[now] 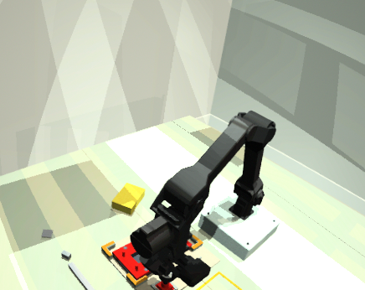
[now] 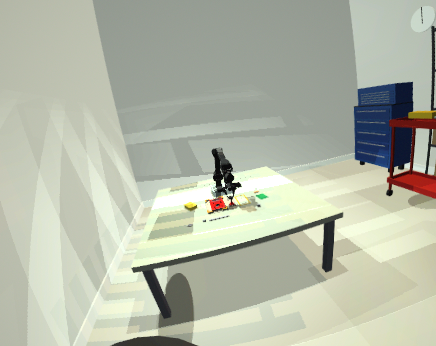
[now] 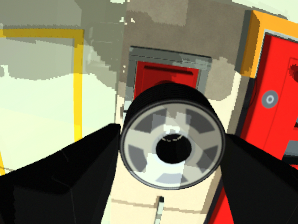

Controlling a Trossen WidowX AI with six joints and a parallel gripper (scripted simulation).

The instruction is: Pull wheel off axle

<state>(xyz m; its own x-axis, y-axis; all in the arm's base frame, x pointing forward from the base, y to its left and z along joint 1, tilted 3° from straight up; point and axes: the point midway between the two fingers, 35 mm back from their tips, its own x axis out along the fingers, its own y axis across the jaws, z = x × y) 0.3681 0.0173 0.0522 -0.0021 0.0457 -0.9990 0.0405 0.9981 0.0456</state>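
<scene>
Pincer (image 3: 172, 163) clamping wheel (image 3: 172, 145), yellow outline (image 3: 77, 63) left

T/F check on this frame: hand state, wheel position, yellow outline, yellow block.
1. The hand is shut on the wheel. True.
2. The wheel lies inside the yellow outline. False: it is between the fingers, with the outline off to its left in the wrist view.
3. The yellow block lies on the table, apart from the arm. True.
4. The hand is open and free of everything. False: it grips the wheel.
5. The red fixture has orange corner brackets. True.
</scene>
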